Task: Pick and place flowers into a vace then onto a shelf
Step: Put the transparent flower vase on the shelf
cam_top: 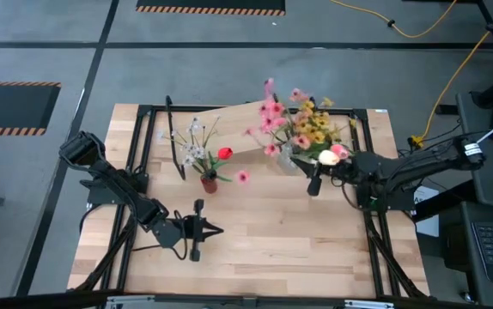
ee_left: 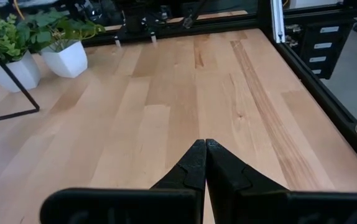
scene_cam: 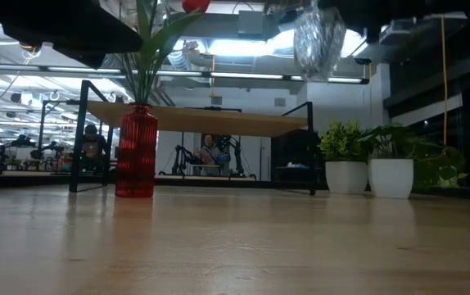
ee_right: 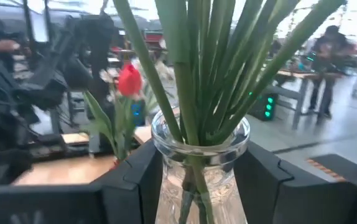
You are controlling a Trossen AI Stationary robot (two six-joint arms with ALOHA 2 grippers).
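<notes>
A clear glass vase [ee_right: 200, 163] holds a bunch of flowers [cam_top: 298, 129] with pink, yellow and cream heads on green stems [ee_right: 194, 68]. My right gripper [cam_top: 307, 170] is shut on this vase, in front of the shelf [cam_top: 238, 129], a light-wood board on black legs. In the low view the glass vase [scene_cam: 318, 37] hangs high above the table. A red ribbed vase [scene_cam: 135, 152] with a red tulip and white flowers stands on the table by its base, near the shelf's front edge. My left gripper [cam_top: 209, 229] is shut, low over the table's near left part. My right gripper pinches the glass vase at its neck, just under the rim [ee_right: 166, 146], with one finger [ee_right: 135, 177] on each side. The fingers come in level from the table's right. The vase is upright and lifted clear of the table, its stems rising above the fingers.
Two white pots with green plants [scene_cam: 345, 168] [scene_cam: 390, 168] stand at the table's edge beyond the shelf's leg [scene_cam: 312, 147]. Black frame rails [cam_top: 143, 110] run around the table. Bare tabletop [cam_top: 272, 232] lies between the two grippers. People show far off in the room behind.
</notes>
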